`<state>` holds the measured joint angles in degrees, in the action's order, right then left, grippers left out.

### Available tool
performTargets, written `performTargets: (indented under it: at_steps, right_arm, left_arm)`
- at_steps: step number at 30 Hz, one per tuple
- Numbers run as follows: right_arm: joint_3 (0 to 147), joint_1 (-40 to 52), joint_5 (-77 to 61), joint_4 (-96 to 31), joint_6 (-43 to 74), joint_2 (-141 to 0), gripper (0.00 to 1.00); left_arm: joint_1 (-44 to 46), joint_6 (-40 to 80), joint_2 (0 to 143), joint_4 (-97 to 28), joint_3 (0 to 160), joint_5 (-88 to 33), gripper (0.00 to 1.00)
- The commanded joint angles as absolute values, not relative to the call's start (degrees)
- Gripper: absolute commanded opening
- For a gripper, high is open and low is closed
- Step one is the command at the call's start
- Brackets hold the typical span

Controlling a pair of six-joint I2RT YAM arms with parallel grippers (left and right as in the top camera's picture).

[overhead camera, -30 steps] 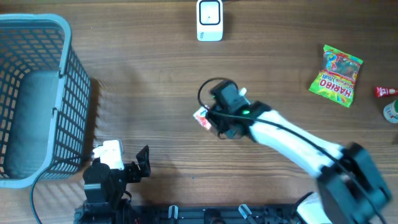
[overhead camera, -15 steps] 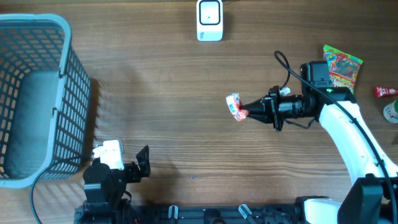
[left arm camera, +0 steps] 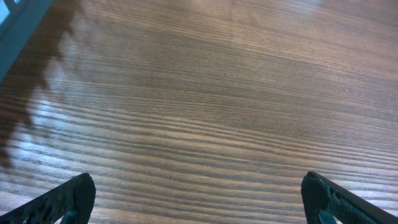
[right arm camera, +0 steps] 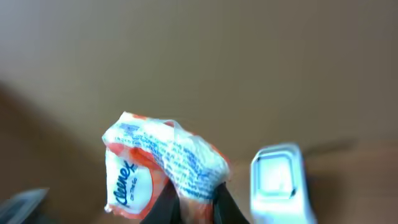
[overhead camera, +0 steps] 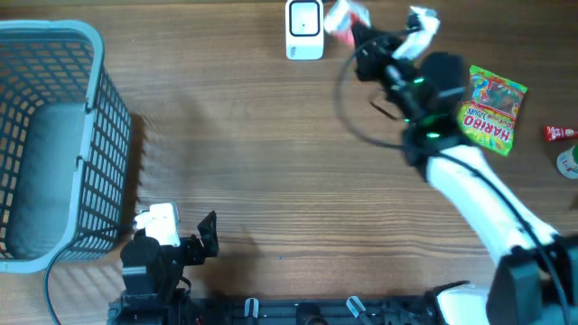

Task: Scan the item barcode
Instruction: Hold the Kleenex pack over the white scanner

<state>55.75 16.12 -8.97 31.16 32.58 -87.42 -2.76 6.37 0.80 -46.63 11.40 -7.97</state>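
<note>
The right gripper (overhead camera: pixel 354 31) is up at the 12 o'clock edge of the table (overhead camera: pixel 253 162), its arm reaching in from the 4 o'clock corner. Its fingers are pinched nearly together on a small tissue pack (overhead camera: pixel 338 18), orange and white. The pack hangs in the air just beside the scanner (overhead camera: pixel 304 29), on its 3 o'clock side. The overhead view is motion-blurred there, so I cannot tell whether the two touch.

From the right wrist camera the tissue pack (right arm camera: pixel 161 165) fills the middle of the frame. It is crumpled, with blue small print across its top face and a brand oval at 8 o'clock. The pack has its lower edge clamped between dark fingers. The scanner (right arm camera: pixel 278 183) stands to the pack's 4 o'clock, its pale window toward the camera — soft in focus.

The left gripper (overhead camera: pixel 185 236) sits at the table's 7 o'clock, close to the near edge, with its fingers spread as wide as they go and nothing between them. Its own camera shows only bare wood between the two black fingertips (left arm camera: pixel 68 198).

A blue-grey basket (overhead camera: pixel 113 135) fills the 9 o'clock side. A candy bag (overhead camera: pixel 489 108) lies flat at 2 o'clock, just beside the right arm, and a small red thing (overhead camera: pixel 560 134) pokes in at the 3 o'clock edge.
</note>
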Motion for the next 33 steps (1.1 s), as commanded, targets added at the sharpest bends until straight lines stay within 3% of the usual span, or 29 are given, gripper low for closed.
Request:
performTargets:
  at_steps: [1,3,5,8,13,20,28,30,33]
  right_arm:
    - [55.94,20.95,14.0,46.35,10.48,-96.88,0.05]
    - [57.01,20.93,14.46,61.52,7.25,-106.78,0.04]
    - [60.82,20.27,15.05,66.57,7.22,-114.5,0.05]
    - [71.48,20.23,9.41,64.16,2.35,-123.55,0.05]
    - [86.61,20.62,5.13,49.84,1.85,-132.68,0.05]
    - [88.79,20.84,3.07,53.69,6.66,-140.99,0.05]
    - [90.74,20.84,2.94,51.44,7.7,-137.78,0.04]
    - [90.74,20.71,7.2,39.88,7.44,-129.8,0.04]
    - [90.74,19.77,27.81,23.14,2.79,-118.67,0.04]
  left_arm:
    - [-2.96,6.7,0.36,-46.54,10.76,-7.84,1.0]
    - [-2.96,6.7,0.36,-46.54,10.76,-7.84,1.0]
    - [-2.96,6.7,0.36,-46.52,10.76,-7.84,1.0]
    - [-2.96,6.7,0.36,-46.54,10.76,-7.86,1.0]
    - [-2.96,6.7,0.36,-46.54,10.76,-7.86,1.0]
    - [-2.96,6.7,0.36,-46.54,10.76,-7.84,1.0]
    - [-2.96,6.7,0.36,-46.54,10.76,-7.84,1.0]
    - [-2.96,6.7,0.36,-46.54,10.76,-7.84,1.0]
    - [-2.96,6.7,0.36,-46.54,10.76,-7.86,1.0]
